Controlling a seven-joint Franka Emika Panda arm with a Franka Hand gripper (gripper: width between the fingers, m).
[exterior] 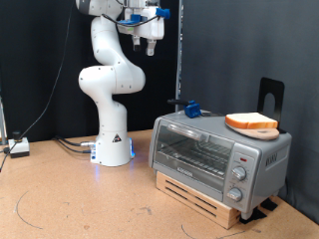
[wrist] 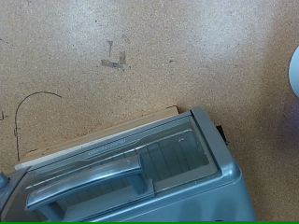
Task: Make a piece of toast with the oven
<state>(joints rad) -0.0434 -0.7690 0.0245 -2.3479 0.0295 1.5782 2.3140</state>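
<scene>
Gripper (exterior: 150, 43): high above the oven (exterior: 214, 152), your jaws open.
Toast (exterior: 251, 122): on the oven's top, right end; probably light, crumbly, so pinch its edges.
Door: closed.

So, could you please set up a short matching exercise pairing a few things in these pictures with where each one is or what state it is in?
Things:
1. piece of toast
2. oven door
3. gripper
4. wooden pallet

Places or states:
A. raised high in the air, towards the exterior view's top, holding nothing
B. closed
C. lying on a round plate on top of the oven
D. directly under the oven, on the table

Right pairs: 1-C, 2-B, 3-A, 4-D
</scene>
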